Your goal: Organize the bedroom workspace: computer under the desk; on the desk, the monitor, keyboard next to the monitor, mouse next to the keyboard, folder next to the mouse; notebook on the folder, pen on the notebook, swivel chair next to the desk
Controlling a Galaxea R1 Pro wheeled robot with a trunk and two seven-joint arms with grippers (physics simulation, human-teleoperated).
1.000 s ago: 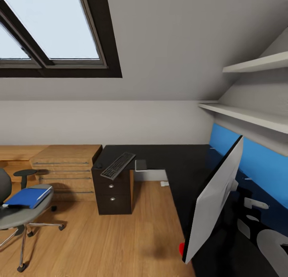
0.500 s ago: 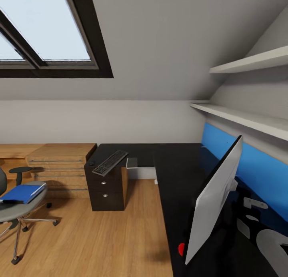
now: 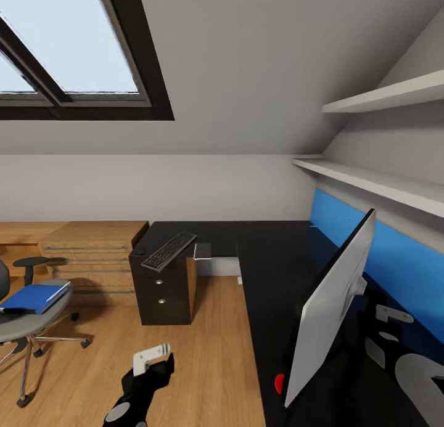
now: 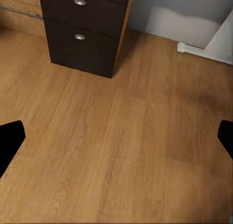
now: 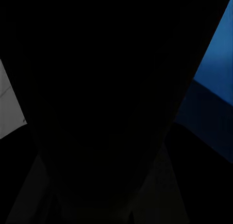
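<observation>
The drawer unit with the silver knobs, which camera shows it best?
The head view: the whole drawer unit shows there, under the desk end where the keyboard lies. The left wrist view gives the drawer fronts and knobs closer but cuts the top off. The right wrist view is too dark to tell.

1 desk (image 3: 271, 254), 1 monitor (image 3: 330, 307), 1 keyboard (image 3: 168, 250), 1 chair (image 3: 28, 319), 1 folder (image 3: 34, 296), 2 shelves (image 3: 376, 180), 1 skylight (image 3: 68, 51), 1 wooden chest (image 3: 92, 254).
</observation>
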